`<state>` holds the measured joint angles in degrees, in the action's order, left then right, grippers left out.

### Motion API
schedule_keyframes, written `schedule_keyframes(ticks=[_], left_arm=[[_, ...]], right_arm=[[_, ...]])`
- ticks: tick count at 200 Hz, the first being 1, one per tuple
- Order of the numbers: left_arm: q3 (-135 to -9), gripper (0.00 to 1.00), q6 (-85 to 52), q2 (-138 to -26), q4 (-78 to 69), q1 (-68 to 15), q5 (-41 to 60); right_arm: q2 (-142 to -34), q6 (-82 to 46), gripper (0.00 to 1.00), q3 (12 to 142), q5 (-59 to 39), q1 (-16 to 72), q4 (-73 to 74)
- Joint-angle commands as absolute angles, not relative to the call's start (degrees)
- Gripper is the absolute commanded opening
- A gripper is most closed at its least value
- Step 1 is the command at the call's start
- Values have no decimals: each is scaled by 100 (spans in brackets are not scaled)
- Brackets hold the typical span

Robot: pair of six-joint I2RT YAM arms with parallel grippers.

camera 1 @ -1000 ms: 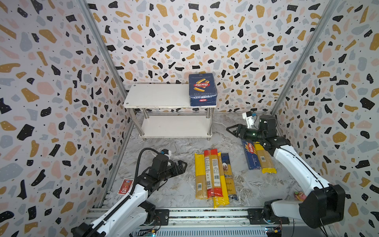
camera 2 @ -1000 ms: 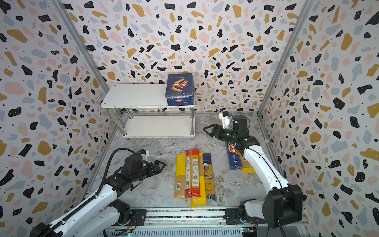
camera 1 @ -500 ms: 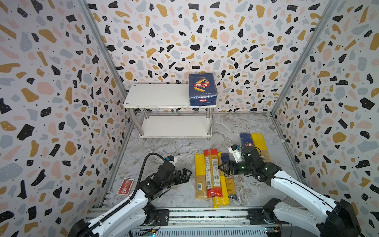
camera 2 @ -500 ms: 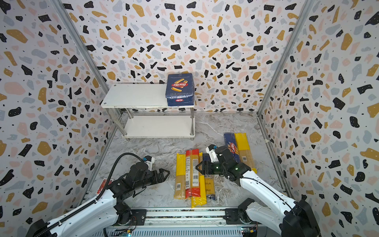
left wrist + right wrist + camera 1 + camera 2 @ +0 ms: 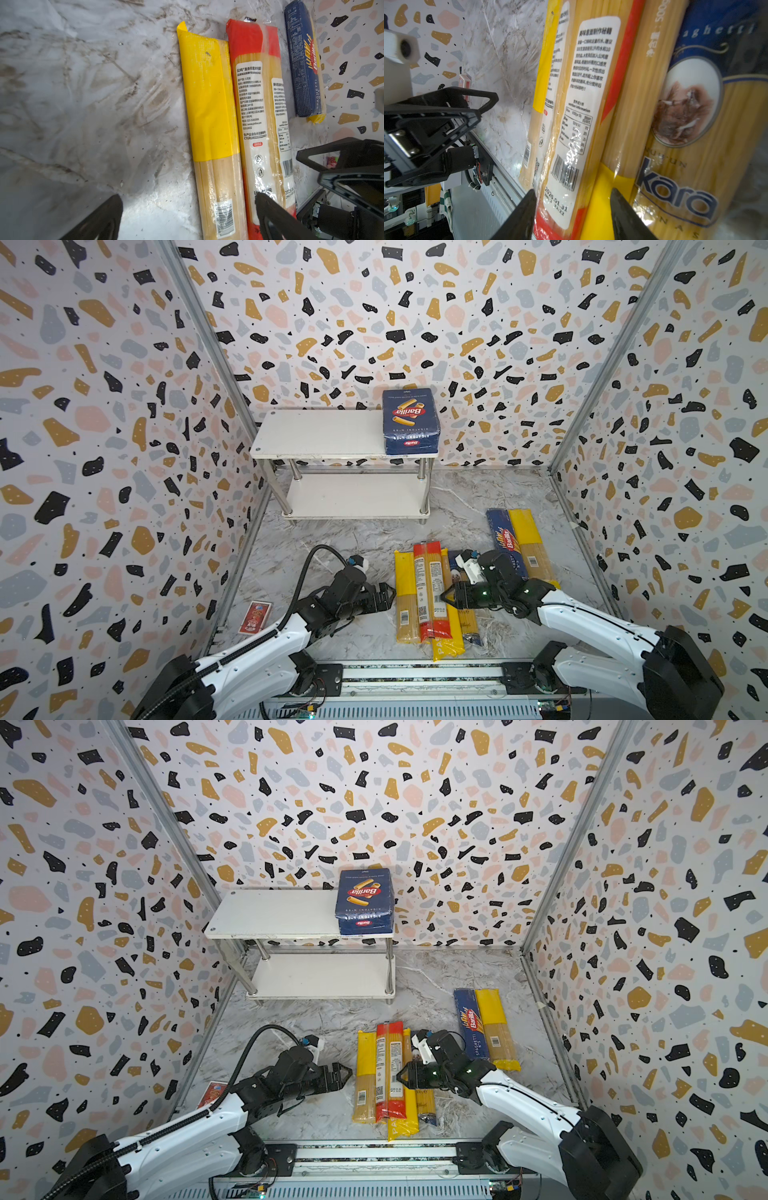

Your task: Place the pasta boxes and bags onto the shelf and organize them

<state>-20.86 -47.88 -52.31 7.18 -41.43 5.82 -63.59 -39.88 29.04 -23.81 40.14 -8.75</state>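
The red-ended bag [image 5: 591,83] is glossy crinkled plastic — the rigatoni box [image 5: 410,418] matt cardboard.

Bare floor [image 5: 353,539] before shelf [image 5: 324,435]

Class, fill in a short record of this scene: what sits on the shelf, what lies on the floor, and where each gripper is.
Shelf: two-tier shelf against the back wall
Top board: rigatoni box at its right end
Floor, centre: yellow-ended bag, red-ended bag, lettered yellow bag, ankara bag, packed together
Floor, right: spaghetti box beside second yellow-ended bag
Left gripper: open, at the yellow-ended bag's outer edge
Right gripper: jaws over the red-ended bag's right edge; grip unclear
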Motion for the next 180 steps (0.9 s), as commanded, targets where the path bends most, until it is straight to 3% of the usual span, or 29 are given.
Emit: schedule_keyframes(ticks=[1,88,149,180], left_arm=[[-2284,99,-4786,-5093,558,-4165,363],[-2358,99,-4642,-5422,258,-4166,776],[-2263,98,-4705,-5402,-18,-4166,923],[-2381,96,-4654,-5735,-167,-4165,1154]], right_arm=[[-6584,-4007,58,3023,-2405,4052,-667],[-7778,-4148,58,3511,-2625,4553,-39],[-8112,-4078,59,3881,-3066,4804,276],[-7791,-3933,61,3738,-3124,4798,199]])
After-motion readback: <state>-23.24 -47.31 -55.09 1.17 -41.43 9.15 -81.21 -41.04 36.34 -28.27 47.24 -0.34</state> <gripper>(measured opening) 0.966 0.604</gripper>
